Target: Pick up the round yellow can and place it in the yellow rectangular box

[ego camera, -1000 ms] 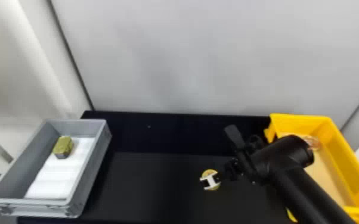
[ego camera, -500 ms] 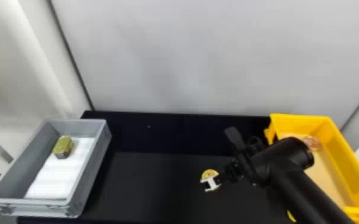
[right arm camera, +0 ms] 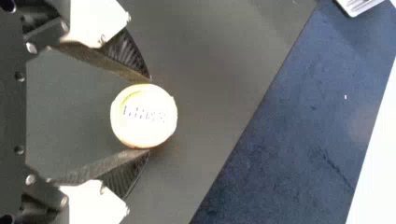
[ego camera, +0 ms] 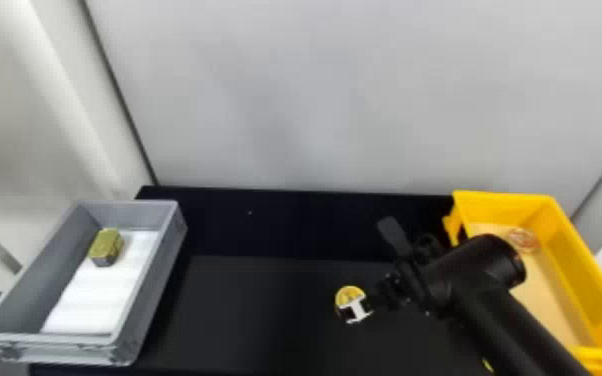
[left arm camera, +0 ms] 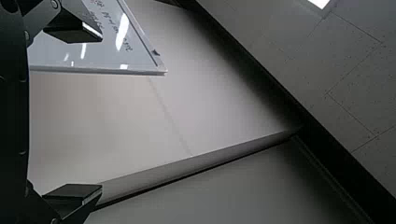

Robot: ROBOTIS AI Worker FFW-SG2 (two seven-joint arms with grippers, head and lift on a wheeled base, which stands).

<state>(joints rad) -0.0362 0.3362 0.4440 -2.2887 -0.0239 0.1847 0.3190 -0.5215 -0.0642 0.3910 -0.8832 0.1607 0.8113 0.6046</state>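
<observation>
The black surface (ego camera: 265, 310), its far strip darker, runs before a pale grey wall (ego camera: 365, 100). On it, the round yellow can (ego camera: 349, 294) sits between the spread fingers of the right pincer (ego camera: 358, 309); whether both touch it, I cannot tell. The yellow rectangular box (ego camera: 572, 252) stands to the right. To the left, a grey crate (ego camera: 147, 280) holds a white sheet (ego camera: 100, 300) and a greenish block (ego camera: 106, 244). The left pincer (left arm camera: 100, 113) is spread, facing a whiteboard (left arm camera: 109, 51) and ceiling tiles (left arm camera: 357, 70).
</observation>
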